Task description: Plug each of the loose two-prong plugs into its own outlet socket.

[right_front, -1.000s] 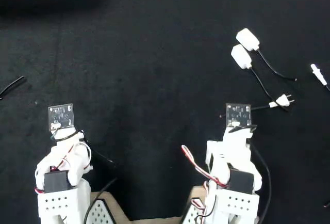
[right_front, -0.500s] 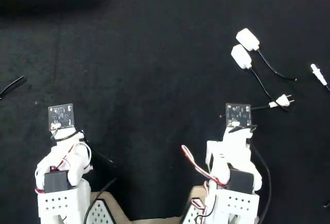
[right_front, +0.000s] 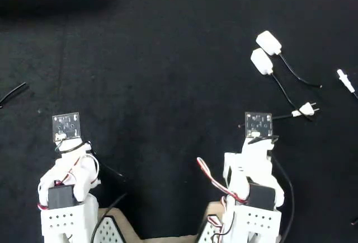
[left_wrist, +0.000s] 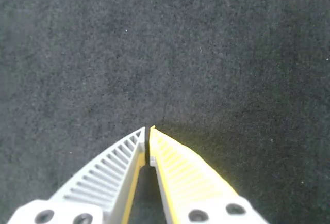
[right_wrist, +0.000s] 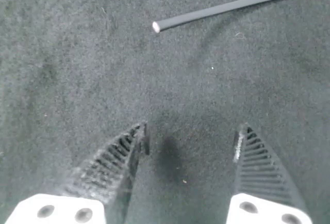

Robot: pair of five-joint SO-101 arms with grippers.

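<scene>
Two white outlet sockets lie at the back right on the black cloth, each with a black lead. A white two-prong plug lies nearer, right of the right arm. Another white plug rests by the right edge. My right gripper hangs open just over bare cloth, and a black cable with a cut end lies a little beyond its fingertips. My left gripper is shut on nothing, low over bare cloth. The left arm sits at the front left.
A thin black cable end pokes in at the left edge. Both arm bases stand at the table's front edge. The black cloth stretches wide and bare between the arms and the far edge.
</scene>
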